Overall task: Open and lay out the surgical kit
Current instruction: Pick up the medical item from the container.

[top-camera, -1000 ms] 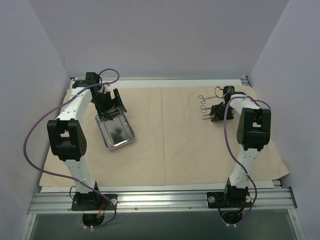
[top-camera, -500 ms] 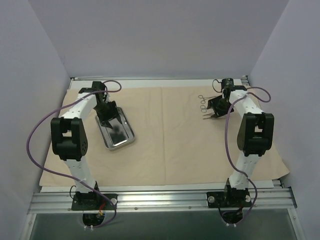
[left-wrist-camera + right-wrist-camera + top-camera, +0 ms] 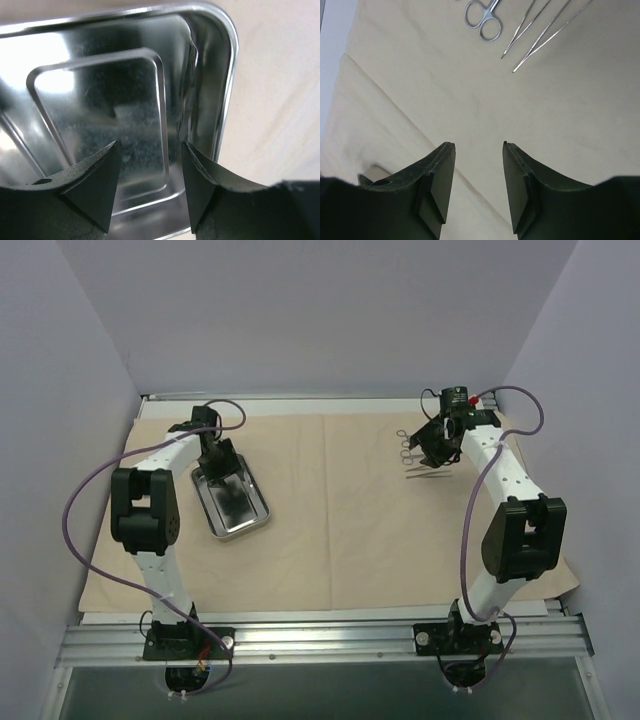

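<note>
No writing, label, brand mark, number or sign was legible in any view: none on the steel tray, the cloth wrap or the instruments.

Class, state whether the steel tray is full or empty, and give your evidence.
Not empty. The tray shows a thin metal instrument along its right side in the left wrist view; the other instruments lie apart on the cloth.

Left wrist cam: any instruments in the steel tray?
Yes, the steel tray shows a thin metal instrument inside; the other instruments lie on the cloth.
</note>
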Controlling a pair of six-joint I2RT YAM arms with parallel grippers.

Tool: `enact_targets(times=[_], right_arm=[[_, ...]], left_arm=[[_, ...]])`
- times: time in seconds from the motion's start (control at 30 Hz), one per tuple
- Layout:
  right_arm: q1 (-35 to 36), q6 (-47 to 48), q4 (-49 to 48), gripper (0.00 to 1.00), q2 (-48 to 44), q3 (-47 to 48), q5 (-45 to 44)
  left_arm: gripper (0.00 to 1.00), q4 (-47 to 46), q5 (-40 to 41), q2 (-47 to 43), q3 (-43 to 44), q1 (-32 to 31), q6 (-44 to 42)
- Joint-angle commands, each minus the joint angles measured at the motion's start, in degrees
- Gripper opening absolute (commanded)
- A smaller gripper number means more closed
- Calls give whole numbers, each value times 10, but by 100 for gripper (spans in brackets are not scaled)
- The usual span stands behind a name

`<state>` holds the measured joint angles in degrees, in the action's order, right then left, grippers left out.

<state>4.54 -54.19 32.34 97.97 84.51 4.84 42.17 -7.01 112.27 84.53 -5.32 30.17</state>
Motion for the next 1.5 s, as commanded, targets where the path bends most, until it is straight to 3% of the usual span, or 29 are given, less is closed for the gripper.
enact_targets(times=[0.0,0.43,0.67,0.87,1.2,1.33,1.47], right_arm=[[-2,30,12,43,-44,-26,-2],[-12,44,-1,38,-80,-68,13],[-8,39,-10,37,-82,-80,16],[-7,36,-13,35,-80,-84,20],[-1,29,-22,33,-74,-80,24],[2,24,-30,33,-74,-86,27],[4,26,-31,32,-72,-82,28]], left_arm=[[59,-55,23,30,24,-3,13],[39,-61,31,59,44,-22,26],[50,-53,32,80,63,-23,21],[50,-53,32,100,79,-24,15],[50,81,110,169,150,-32,-19],[44,86,132,160,138,-32,-34],[22,99,159,134,132,-32,-44]])
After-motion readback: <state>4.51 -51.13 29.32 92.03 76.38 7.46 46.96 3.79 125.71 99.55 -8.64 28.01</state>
